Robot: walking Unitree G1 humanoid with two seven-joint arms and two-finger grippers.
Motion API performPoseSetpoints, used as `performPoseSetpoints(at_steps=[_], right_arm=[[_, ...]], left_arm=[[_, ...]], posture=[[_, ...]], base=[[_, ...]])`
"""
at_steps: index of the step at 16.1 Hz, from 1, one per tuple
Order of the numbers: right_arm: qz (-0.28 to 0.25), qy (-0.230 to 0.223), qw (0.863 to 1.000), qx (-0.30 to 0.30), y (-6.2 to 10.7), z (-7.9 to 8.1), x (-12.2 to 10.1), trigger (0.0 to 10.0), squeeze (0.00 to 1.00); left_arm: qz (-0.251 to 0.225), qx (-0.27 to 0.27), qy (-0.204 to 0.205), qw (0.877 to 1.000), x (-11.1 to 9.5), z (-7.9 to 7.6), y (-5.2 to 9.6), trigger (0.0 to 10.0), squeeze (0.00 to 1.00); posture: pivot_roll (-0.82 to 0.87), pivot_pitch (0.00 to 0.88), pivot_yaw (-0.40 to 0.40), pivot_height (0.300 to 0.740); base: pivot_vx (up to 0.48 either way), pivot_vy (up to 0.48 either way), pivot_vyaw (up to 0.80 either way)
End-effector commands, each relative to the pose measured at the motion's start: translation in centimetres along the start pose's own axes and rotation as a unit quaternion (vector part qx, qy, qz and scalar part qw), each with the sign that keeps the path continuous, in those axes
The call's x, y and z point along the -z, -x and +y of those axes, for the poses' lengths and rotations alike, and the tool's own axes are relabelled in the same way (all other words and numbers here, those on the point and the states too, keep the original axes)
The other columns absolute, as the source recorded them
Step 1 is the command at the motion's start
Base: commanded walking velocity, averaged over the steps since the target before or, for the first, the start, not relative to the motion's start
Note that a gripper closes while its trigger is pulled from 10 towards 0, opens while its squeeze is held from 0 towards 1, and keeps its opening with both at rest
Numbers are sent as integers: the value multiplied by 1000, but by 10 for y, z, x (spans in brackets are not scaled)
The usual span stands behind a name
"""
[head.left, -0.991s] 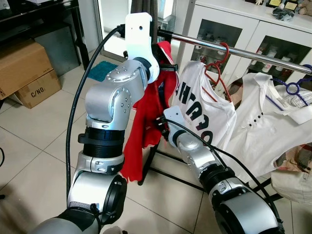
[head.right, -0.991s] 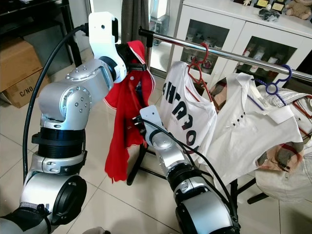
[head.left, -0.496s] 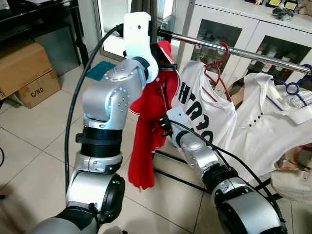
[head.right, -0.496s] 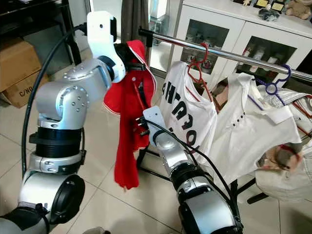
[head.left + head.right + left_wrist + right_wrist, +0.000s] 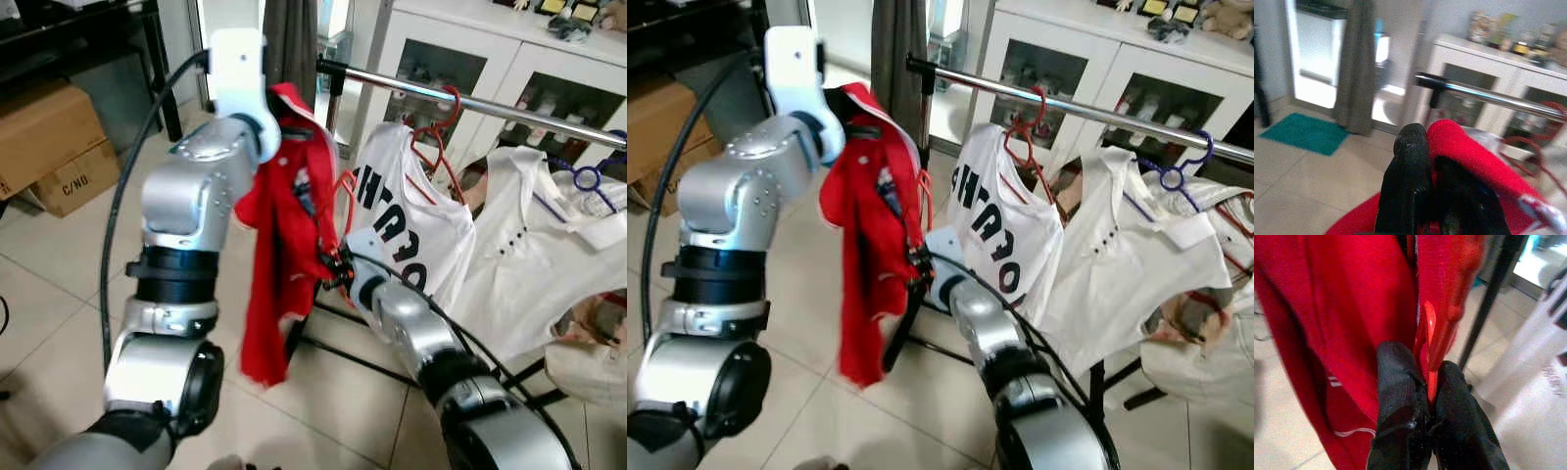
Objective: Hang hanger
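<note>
Since a second ago our left arm has swung outward, carrying the red garment [image 5: 284, 245] away from the bare end of the shiny metal clothes rail [image 5: 470, 101]; the cloth still hangs about as wide as before, now farther from the white printed T-shirt [image 5: 402, 230]. That end of the rail, with its black end post, has free room beside it, while farther along hang the printed T-shirt on a red wire hanger [image 5: 438, 137] and a white buttoned shirt [image 5: 544, 255] on a blue one. Open tiled floor [image 5: 59, 294] lies to our left, with cardboard boxes [image 5: 54, 142] well apart.

Our left arm is raised with the elbow bent high; the left gripper [image 5: 1435, 176] is clenched on the garment's upper fold, near rail height. Our right arm reaches forward and low, and the right gripper [image 5: 1427, 406] is pinched on the thin red plastic hanger [image 5: 1429, 347] inside the cloth. In the right wrist view the hanger's strip rises straight out between the black fingers [image 5: 1396, 382], so its visible length runs roughly vertical; we cannot see which way its hook points.
</note>
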State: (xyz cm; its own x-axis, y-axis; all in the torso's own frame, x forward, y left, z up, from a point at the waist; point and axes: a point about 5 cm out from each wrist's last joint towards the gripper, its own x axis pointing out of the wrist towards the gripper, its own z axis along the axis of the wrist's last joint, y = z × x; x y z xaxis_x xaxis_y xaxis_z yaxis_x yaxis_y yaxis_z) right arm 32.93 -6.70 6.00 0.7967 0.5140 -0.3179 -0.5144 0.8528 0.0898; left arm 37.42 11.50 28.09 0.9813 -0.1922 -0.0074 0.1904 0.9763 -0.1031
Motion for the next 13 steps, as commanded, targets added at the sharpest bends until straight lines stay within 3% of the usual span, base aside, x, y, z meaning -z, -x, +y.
performPoseSetpoints(at_steps=[1, 2, 3, 5, 8, 9, 11, 13], right_arm=[[-29, -24, 999, -7, 4, -4, -4, 0, 0], [-40, -30, 999, -11, 5, -4, -6, 0, 0], [-119, -13, 993, -2, 12, -9, -23, 0, 0], [-168, 34, 985, 19, 20, -17, -36, 0, 0], [-245, 108, 962, 62, 40, -36, -61, 0, 0], [-259, 130, 957, 33, 44, -31, -64, 0, 0], [-226, 130, 962, -76, 46, -14, -53, 0, 0], [-157, 187, 951, -191, 55, 3, -32, 0, 0]], left_arm=[[-41, -23, -4, 999, -18, 5, -1, 0, 0], [-41, -29, -6, 999, -17, 8, -1, 0, 0], [-34, -57, -12, 998, -8, 21, -3, 0, 0], [-28, -59, -39, 997, 1, 25, -2, 0, 0], [-14, -61, -61, 996, 18, 29, 1, 0, 0], [-9, -82, -52, 995, 22, 36, 1, 0, 0], [-3, -129, -33, 991, 28, 52, 1, 0, 0], [-14, -179, -21, 984, 26, 71, 1, 0, 0]], posture=[[13, 0, -61, 740], [13, 0, -61, 740], [13, 0, -61, 740], [11, 0, -63, 740], [9, 0, -72, 740], [7, 0, -72, 740], [1, 0, -71, 740], [-5, 0, -68, 740]], base=[[0, 0, 0], [0, 0, 0], [0, 0, 0], [0, 0, 0], [0, 0, 0], [0, 0, 0], [0, 0, 0], [0, 0, 0]])
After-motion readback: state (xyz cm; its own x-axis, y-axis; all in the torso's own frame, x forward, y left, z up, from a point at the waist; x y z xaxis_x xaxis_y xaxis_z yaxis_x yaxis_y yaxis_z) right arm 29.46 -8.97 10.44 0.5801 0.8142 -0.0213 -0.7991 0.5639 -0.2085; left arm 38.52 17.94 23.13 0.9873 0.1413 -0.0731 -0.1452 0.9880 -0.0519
